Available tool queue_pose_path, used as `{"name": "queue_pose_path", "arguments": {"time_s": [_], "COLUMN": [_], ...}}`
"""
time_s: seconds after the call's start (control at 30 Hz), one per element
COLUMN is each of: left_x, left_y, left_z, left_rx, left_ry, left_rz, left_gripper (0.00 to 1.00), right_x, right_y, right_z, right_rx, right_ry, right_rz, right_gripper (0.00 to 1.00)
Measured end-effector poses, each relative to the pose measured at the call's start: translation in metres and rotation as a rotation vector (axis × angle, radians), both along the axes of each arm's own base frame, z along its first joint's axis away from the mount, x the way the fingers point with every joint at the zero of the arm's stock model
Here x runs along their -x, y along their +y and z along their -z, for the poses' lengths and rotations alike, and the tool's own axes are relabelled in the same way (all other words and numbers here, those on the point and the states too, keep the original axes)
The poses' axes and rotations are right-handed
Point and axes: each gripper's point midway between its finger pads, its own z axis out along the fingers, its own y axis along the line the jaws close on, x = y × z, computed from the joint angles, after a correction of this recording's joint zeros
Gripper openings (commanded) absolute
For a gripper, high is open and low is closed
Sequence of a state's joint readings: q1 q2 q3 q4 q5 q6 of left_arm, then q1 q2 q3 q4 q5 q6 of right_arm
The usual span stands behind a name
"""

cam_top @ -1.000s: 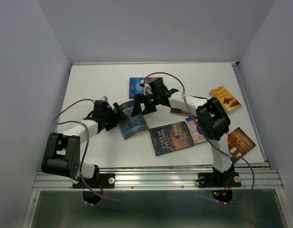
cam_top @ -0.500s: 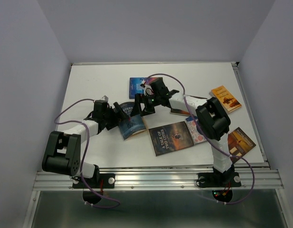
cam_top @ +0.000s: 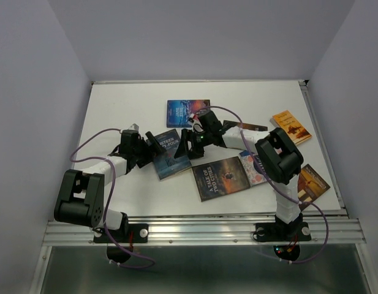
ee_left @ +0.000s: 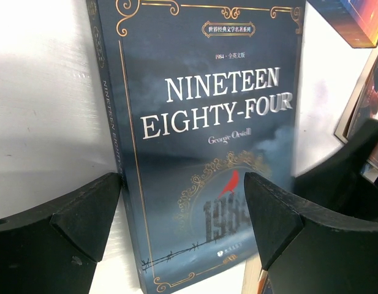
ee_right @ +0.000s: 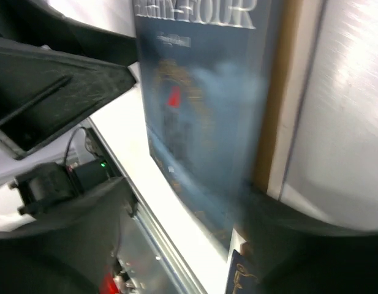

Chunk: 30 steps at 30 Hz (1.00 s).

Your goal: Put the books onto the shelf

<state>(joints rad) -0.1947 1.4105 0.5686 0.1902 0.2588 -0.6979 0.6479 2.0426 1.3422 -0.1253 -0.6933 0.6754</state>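
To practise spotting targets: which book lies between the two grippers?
The dark blue Nineteen Eighty-Four, flanked by left gripper and right gripper; other books lie outside that gap.

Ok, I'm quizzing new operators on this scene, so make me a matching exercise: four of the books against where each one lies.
1. Nineteen Eighty-Four
2. A Tale of Two Cities
3. orange book
4. bright blue book

A. far right of the table
B. straight in front of the left gripper
C. at the back, middle
D. middle front, beside the pink book

Pairs: 1-B, 2-D, 3-A, 4-C.
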Motion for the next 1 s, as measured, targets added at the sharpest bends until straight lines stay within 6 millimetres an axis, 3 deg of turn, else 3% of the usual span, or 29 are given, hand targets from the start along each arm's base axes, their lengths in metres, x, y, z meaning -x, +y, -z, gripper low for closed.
{"name": "queue_pose_path", "arguments": {"time_s": [0.07,0.23,0.33,0.6,0.83,1.0], "left_x": [0.000,0.000,0.000,0.011,0.006,0.007], "left_y": [0.000,0.000,0.000,0.000,-0.002,-0.005], "left_z": [0.000,0.000,-0.001,-0.005,-0.038,-0.042], "left_rx": [0.000,0.000,0.001,0.039,0.074,0.096], "left_ry": [0.000,0.000,0.001,0.002,-0.113,-0.142], "left_rz": [0.000,0.000,-0.003,-0.032,-0.034,-0.026], "left_gripper": [0.94,0.94,0.95,0.98,0.99,0.99], "right_x": [0.000,-0.004,-0.008,-0.011,-0.007,-0.010], "right_y": [-0.001,0.000,0.003,0.006,0.008,0.005], "right_z": [0.002,0.003,0.002,-0.008,-0.051,-0.074], "right_rx": [0.012,0.019,0.014,-0.001,-0.075,-0.113], "right_ry": [0.008,-0.006,-0.013,-0.027,-0.081,-0.115], "right_rz": [0.010,0.016,0.015,0.012,-0.008,-0.001], "right_gripper": [0.33,0.17,0.01,0.01,0.01,0.01]}}
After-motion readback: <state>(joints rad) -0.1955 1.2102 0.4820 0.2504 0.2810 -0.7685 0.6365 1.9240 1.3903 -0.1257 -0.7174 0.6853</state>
